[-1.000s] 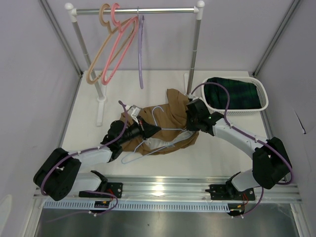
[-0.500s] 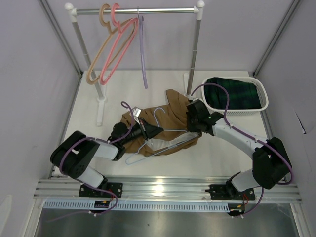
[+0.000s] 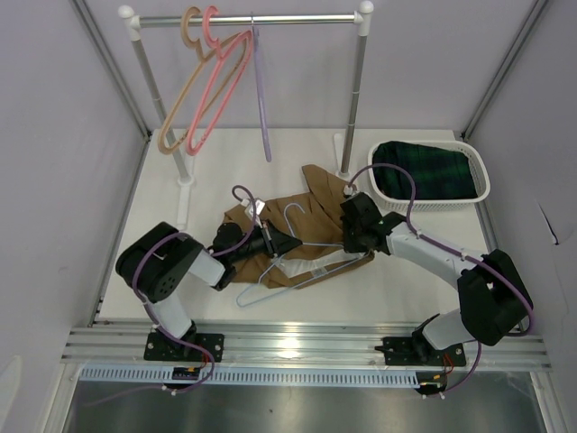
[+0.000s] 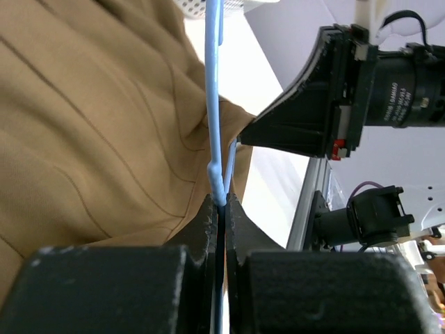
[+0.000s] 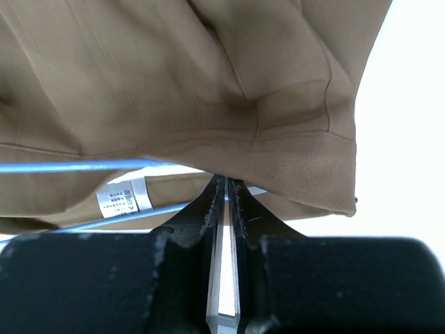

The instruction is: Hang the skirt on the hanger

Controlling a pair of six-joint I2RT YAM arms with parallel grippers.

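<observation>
**Skirt and hanger meet at mid-table, one gripper on each side**

On the white table [image 3: 153,194], a white-posted clothes rack with a metal rail [image 3: 297,18] stands at the back and one white mesh basket [image 3: 433,202] of dark green plaid cloth [image 3: 424,171] sits at the right. The single tan-brown cloth skirt [image 3: 311,203] lies crumpled in the middle, its top corner just beside the rack's right foot. Bare tabletop shows to its left and in front. There are four hangers. A tan one [image 3: 185,99], a pink one [image 3: 216,90] and a lavender one [image 3: 261,99] are on the rail. The thin pale blue hanger [image 3: 257,290] lies partly inside the skirt. The left gripper [image 3: 287,242] is clamped on its wire. The right gripper [image 3: 347,239] meets the skirt's right hem, fingers nearly together; whether it pinches the cloth cannot be told.
</observation>
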